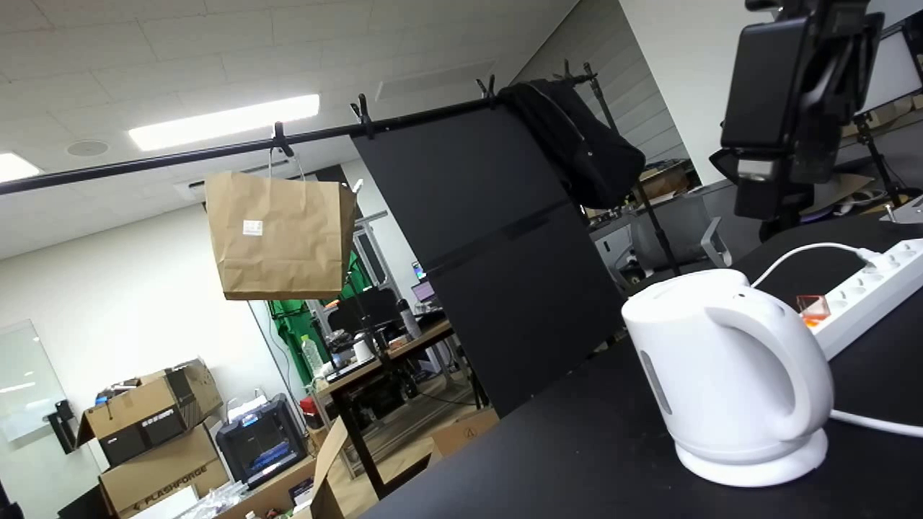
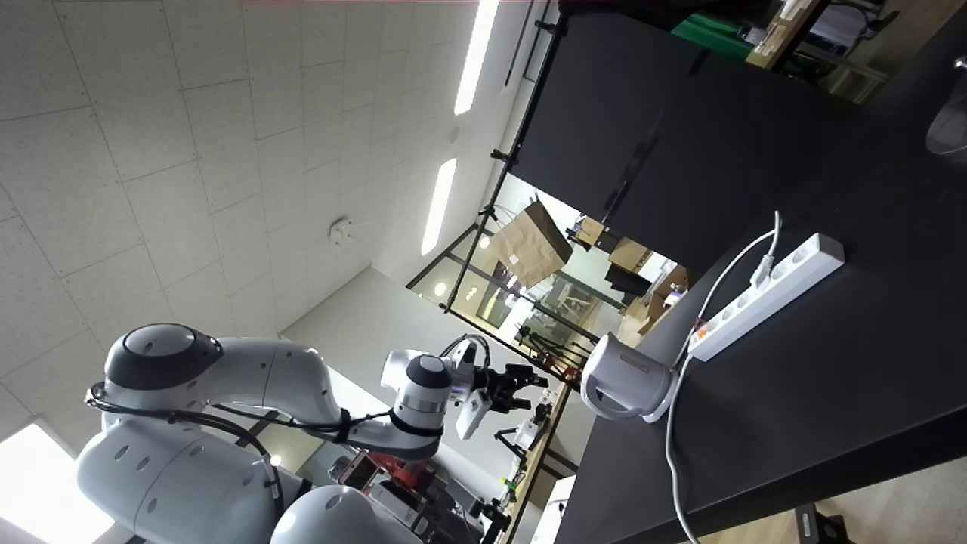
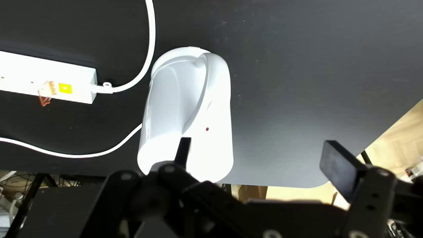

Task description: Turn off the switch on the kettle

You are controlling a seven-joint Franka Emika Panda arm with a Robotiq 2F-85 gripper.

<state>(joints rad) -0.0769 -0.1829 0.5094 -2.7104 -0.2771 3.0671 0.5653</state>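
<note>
The white kettle (image 1: pixel 703 375) stands upright on its round base (image 1: pixel 757 472) on the black table; it also shows in an exterior view (image 2: pixel 623 378) and in the wrist view (image 3: pixel 165 102). Its handle (image 3: pixel 218 79) runs down one side, and a small red dot (image 3: pixel 207 129) shows near the handle's top. I cannot clearly make out the switch. My gripper (image 3: pixel 257 143) is open and empty, with its fingers wide apart. It hangs above the kettle, apart from it, in both exterior views (image 2: pixel 532 393). In the wrist view the left finger overlaps the kettle's top.
A long white power strip (image 1: pixel 876 288) lies on the table (image 3: pixel 297 66) beside the kettle, with an orange switch cover. White cords (image 3: pixel 150 43) run near the kettle's base. The table's edge (image 3: pixel 281 185) passes close to the kettle. A black panel (image 1: pixel 497 245) stands behind.
</note>
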